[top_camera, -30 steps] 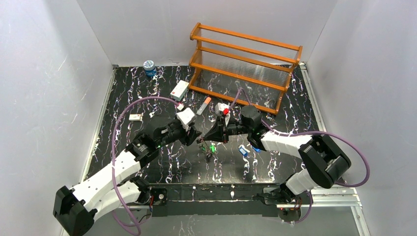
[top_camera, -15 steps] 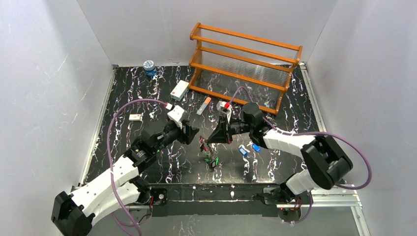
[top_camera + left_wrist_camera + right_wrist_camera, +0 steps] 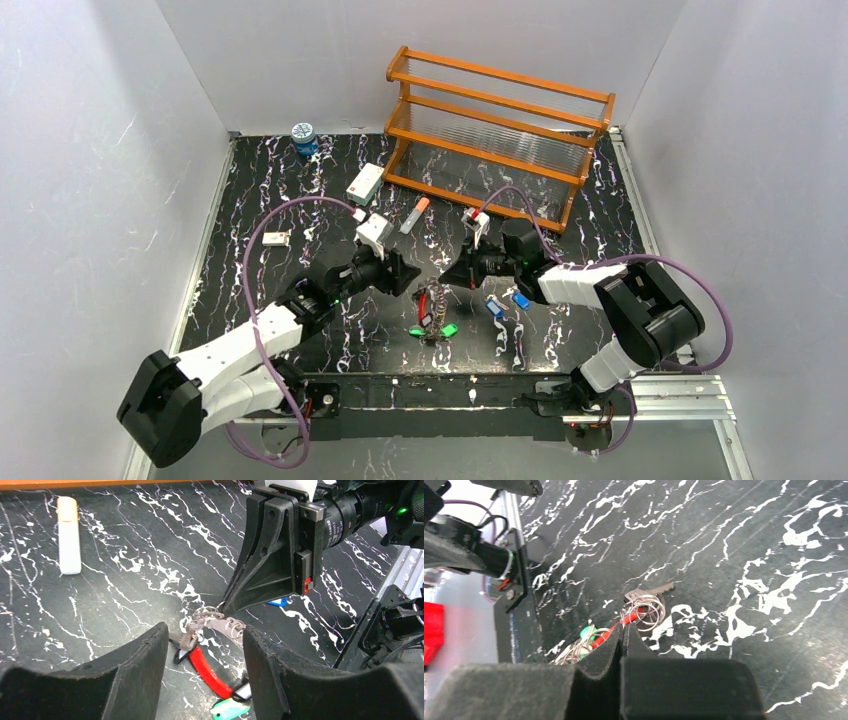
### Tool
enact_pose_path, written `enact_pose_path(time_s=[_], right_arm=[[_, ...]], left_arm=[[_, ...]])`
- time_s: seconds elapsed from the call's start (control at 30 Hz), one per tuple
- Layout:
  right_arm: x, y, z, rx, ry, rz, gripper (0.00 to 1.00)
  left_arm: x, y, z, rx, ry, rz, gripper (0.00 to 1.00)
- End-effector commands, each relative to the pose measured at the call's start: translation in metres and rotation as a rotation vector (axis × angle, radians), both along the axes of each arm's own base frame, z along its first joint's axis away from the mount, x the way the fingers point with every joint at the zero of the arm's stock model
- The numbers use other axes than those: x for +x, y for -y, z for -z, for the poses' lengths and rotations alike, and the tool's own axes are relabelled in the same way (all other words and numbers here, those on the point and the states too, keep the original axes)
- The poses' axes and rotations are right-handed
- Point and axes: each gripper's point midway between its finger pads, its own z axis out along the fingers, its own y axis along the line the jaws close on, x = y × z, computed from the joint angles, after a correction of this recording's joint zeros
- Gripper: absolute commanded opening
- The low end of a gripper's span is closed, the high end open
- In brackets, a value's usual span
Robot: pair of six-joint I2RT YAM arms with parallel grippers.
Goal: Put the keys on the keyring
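The keyring [image 3: 432,303], a wire loop with a red stretch [image 3: 211,668] and a bunch of small silver rings [image 3: 644,611], lies low over the table between both arms. My right gripper [image 3: 623,626] is shut on its wire at the ring end [image 3: 216,614]. My left gripper [image 3: 205,631] is open, above and to the left of the keyring, touching nothing. Green-headed keys [image 3: 447,328] hang at the loop's near end [image 3: 231,711]. A bare silver key [image 3: 652,590] lies by the rings. Two blue-headed keys [image 3: 493,307] lie loose to the right.
An orange-and-white tube [image 3: 415,215] lies behind the grippers. The orange rack [image 3: 498,130] stands at the back right. A white box [image 3: 365,182], a blue jar [image 3: 303,136] and a small white piece [image 3: 276,238] sit at the back left.
The left gripper drew back and opened wider, then came in again near the ring. The right gripper shifted right and lower with the keyring. The green keys now rest spread on the table.
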Motion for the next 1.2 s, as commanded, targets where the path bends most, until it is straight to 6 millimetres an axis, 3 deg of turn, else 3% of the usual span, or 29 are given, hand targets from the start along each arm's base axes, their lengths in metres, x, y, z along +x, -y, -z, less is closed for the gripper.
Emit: enact_pose_path(time_s=[0.0,0.1,0.4,0.7,0.83,1.07,1.17], right_arm=[[0.013,0.009,0.010,-0.070,0.105,0.044,0.01],[0.007,0.014,0.010,-0.080,0.164,0.010,0.01],[-0.031,0.012,-0.030,0.095,0.347,-0.169,0.01],[-0.049,0.010,-0.039,0.159,0.350,-0.256,0.01],[-0.054,0.011,-0.043,0.176,0.374,-0.273,0.01],[-0.059,0.011,-0.051,0.201,0.408,-0.308,0.01],[-0.062,0.011,-0.054,0.211,0.415,-0.325,0.01]], left_arm=[[-0.003,0.016,-0.001,-0.069,-0.030,0.047,0.54],[-0.004,0.018,0.008,-0.059,-0.051,0.059,0.53],[-0.026,0.028,0.015,-0.131,0.045,0.186,0.52],[-0.061,0.047,0.032,-0.093,0.187,0.419,0.46],[-0.079,0.050,0.025,-0.127,0.298,0.505,0.38],[-0.073,0.047,0.025,-0.130,0.344,0.459,0.26],[-0.071,0.049,0.026,-0.131,0.332,0.451,0.25]])
